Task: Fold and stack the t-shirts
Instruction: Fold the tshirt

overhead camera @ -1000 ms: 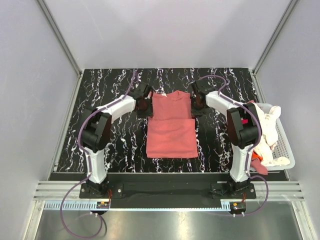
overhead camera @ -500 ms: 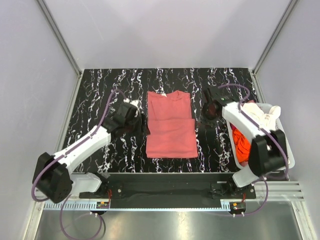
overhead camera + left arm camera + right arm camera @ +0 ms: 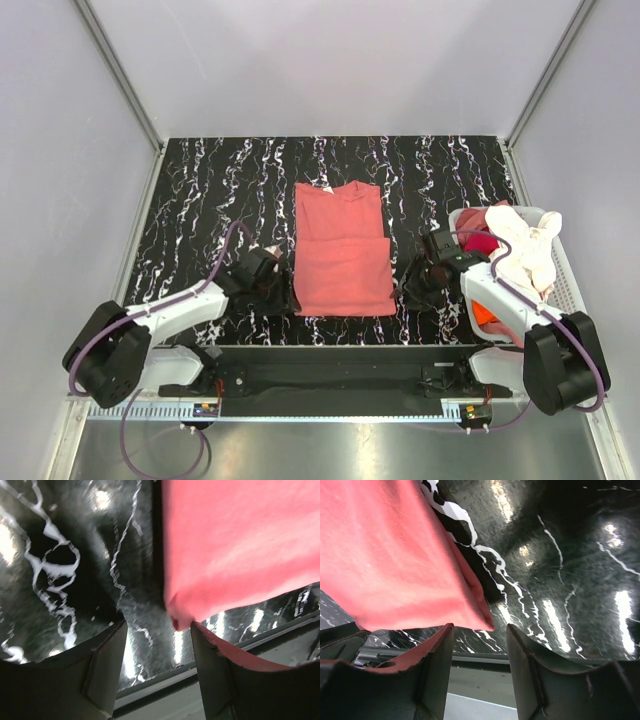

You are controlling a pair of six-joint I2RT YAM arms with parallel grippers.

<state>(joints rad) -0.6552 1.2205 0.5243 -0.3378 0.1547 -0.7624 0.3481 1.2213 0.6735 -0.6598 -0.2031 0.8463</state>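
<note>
Both arms moved back to the near corners of the salmon-pink t-shirt (image 3: 343,262).
It lies folded on the table (image 3: 200,190); left gripper (image 3: 159,630) and right gripper (image 3: 480,630) are partly open, a corner between the jaws of each, not gripped.

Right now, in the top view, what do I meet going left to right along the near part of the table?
left gripper → salmon-pink t-shirt → right gripper → white basket
</note>
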